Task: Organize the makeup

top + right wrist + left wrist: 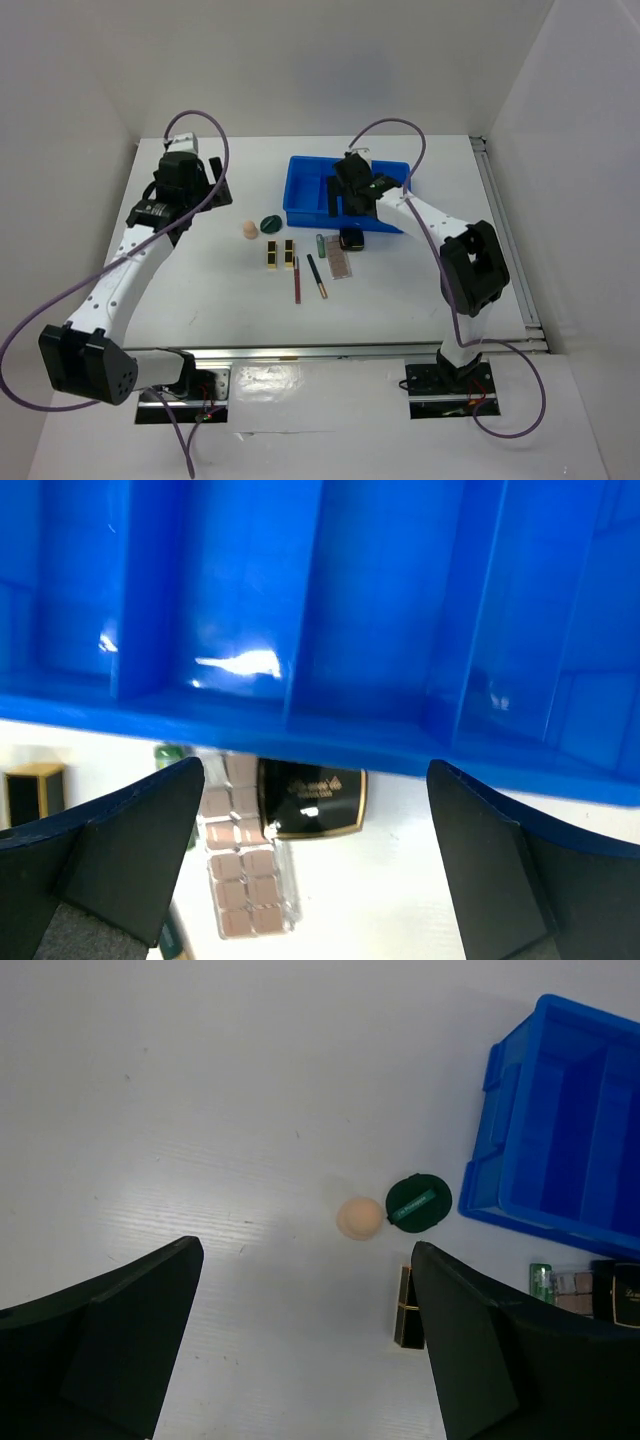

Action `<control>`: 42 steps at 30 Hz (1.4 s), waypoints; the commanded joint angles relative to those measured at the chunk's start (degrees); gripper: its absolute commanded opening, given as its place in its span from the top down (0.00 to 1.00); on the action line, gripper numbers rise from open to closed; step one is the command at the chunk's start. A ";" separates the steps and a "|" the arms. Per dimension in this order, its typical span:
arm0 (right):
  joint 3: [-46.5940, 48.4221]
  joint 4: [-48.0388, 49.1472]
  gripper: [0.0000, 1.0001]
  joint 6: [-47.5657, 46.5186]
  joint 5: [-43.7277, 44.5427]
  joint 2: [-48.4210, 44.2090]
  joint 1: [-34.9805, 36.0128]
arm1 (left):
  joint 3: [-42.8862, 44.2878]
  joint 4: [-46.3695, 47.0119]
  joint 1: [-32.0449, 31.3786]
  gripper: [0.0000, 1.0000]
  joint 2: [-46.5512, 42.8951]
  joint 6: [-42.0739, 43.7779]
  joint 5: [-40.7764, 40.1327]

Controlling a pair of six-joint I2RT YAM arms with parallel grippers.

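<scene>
Sitting round, peach — egg sponge (359,1219)

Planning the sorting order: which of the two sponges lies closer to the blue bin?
The dark green sponge, flat and round; it sits between the peach egg sponge and the blue bin.

Blue bin (330,610): runs off the right wrist view at 9, 12 and 3 o'clock; cut at 3 o'clock in the left wrist view.
Black square compact (312,802): top strip behind the bin's near wall; lid lettering too small to read.
Pinkish palette (240,875): 12 o'clock end behind that wall.
Green tube (170,753): mostly behind a finger (120,850) of the right end effector (315,775).
Black-gold palette (407,1308): 3 o'clock side behind a finger (470,1360) of the left end effector (307,1248).
Thin pencils (297,281): tips too small to tell.
</scene>
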 commanded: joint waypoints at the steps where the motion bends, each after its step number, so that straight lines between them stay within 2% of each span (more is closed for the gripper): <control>1: -2.85 1.21 0.00 0.93 1.02 -4.30 0.40 | 2.90 -5.17 -0.65 0.00 3.61 -1.69 -0.23; 4: -4.52 0.70 0.00 0.93 -0.12 -5.88 0.40 | 2.90 -5.70 -1.19 0.00 4.76 -3.18 -2.16; 7: -7.33 1.30 0.00 1.46 -2.66 -8.86 0.40 | 4.13 -8.33 -1.71 0.00 6.60 -3.98 0.90; 11: -12.26 5.52 0.00 0.23 -11.53 -15.11 -0.65 | 4.66 -9.74 -2.24 0.00 8.89 -2.40 5.65; 14: -14.28 5.00 0.00 0.92 -17.07 -18.54 -2.76 | 3.96 -9.75 -4.52 0.00 9.51 -4.15 5.66; 19: -15.43 3.15 0.00 0.93 -17.61 -21.44 -4.08 | 4.83 -9.23 -5.05 0.01 12.22 -5.91 10.40; 23: -15.96 3.15 0.00 0.93 -18.23 -21.98 -4.61 | 8.25 -10.00 -5.05 0.10 19.84 -8.54 11.64; 33: -15.43 2.62 0.00 0.93 -18.75 -20.39 -5.14 | 16.43 -12.12 -5.05 0.08 30.94 -12.41 5.58; 38: -14.90 2.01 0.00 0.40 -18.14 -19.87 -5.14 | 16.96 -10.89 -4.44 0.21 36.65 -14.17 3.90; 42: -14.90 1.48 0.00 -0.13 -17.00 -19.87 -5.66 | 15.73 -9.57 -3.12 0.24 37.98 -15.40 5.22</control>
